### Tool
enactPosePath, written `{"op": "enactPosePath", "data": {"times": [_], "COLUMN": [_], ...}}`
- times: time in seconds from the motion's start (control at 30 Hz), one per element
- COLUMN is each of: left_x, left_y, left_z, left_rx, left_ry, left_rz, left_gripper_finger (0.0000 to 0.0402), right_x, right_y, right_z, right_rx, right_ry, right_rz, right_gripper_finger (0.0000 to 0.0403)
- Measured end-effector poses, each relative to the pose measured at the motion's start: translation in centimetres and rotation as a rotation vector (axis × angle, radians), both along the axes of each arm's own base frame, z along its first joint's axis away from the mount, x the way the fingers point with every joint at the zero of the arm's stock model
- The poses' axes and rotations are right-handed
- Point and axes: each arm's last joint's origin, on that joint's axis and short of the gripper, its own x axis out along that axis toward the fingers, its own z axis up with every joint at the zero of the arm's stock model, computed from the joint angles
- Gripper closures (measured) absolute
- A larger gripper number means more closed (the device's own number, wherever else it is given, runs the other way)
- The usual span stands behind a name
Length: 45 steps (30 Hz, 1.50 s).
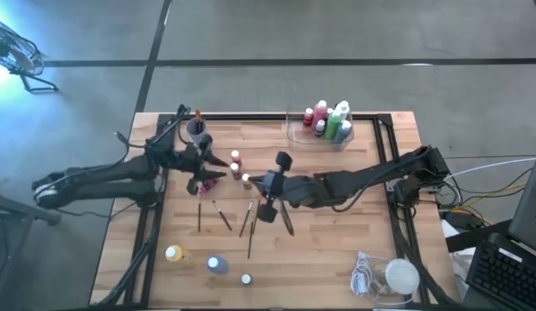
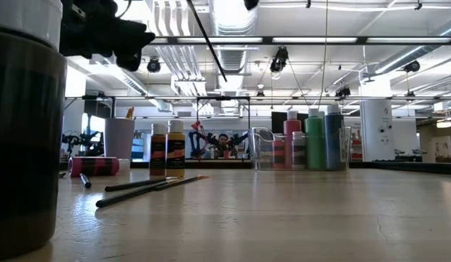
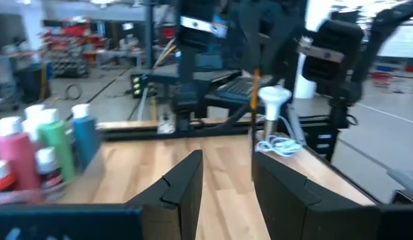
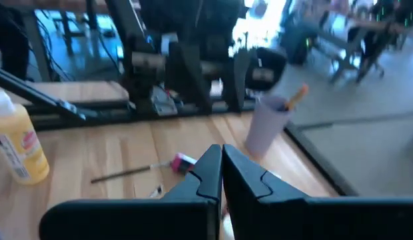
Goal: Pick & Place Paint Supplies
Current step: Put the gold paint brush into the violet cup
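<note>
My right gripper (image 1: 263, 184) (image 4: 222, 167) hovers over the table's middle, shut on a thin dark paintbrush (image 2: 207, 40) (image 3: 254, 127). My left gripper (image 1: 207, 169) (image 3: 226, 193) is open near the purple cup (image 1: 196, 130) and above a pink bottle (image 1: 207, 183) lying on its side; it touches nothing. Three small bottles (image 1: 235, 160) (image 2: 167, 149) stand upright between the grippers. Several more brushes (image 1: 223, 214) (image 2: 149, 187) lie flat on the wood. A yellow bottle (image 1: 175, 253) and a blue one (image 1: 218, 264) lie near the front edge. More bottles (image 1: 330, 121) stand in the clear tray (image 1: 296, 130). My right gripper holds the paintbrush by its upper, orange-marked end (image 3: 255, 77), pinched between the two shut fingers. The brush hangs below the fingers, slightly tilted and lifted clear of the table. My own fingers hide the place of contact in the right wrist view.
The purple cup (image 4: 266, 123) at the far left holds an orange-tipped brush. A white round lump with a coiled cord (image 1: 391, 276) sits at the near right corner. A dark bottle with a white cap (image 1: 246, 279) stands at the near edge. A dark frame (image 1: 385, 138) borders the table.
</note>
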Motion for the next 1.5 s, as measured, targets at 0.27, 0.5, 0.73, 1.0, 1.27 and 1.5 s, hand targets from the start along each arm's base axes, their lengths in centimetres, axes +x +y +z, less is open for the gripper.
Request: {"op": "enactPosePath", "data": {"times": [0.27,0.5,0.73,1.0,1.27,1.5], "left_x": [1.4,2.0,3.3,5.8,7.0,7.2], "left_y": [-0.8,-0.4,-0.7,-1.9,-2.0,-2.2], "left_z": [0.6,0.6,0.1,1.1,1.9,2.7], "left_rx": [0.058,0.053,0.006,0.014,0.025,0.020], "left_ry": [-0.120,-0.152,-0.112,-0.104,-0.113,-0.131], "left_rz": [-0.069,0.034,-0.012,-0.096,-0.115,-0.170], "left_gripper_finger": [0.0266,0.0266,0.0266,0.0225,0.0211,0.0211], "right_x": [0.2,0.3,0.4,0.4,0.4,0.5], "right_y": [0.4,0.5,0.4,0.3,0.3,0.0], "right_z": [0.6,1.2,1.2,1.2,1.2,1.2], "right_rx": [-0.022,-0.072,-0.095,-0.101,-0.125,-0.125], "right_ry": [-0.041,-0.085,-0.084,-0.084,-0.075,-0.075], "right_rz": [0.070,0.097,0.104,0.101,0.105,0.097], "right_gripper_finger": [0.0395,0.0395,0.0395,0.0395,0.0395,0.0395]}}
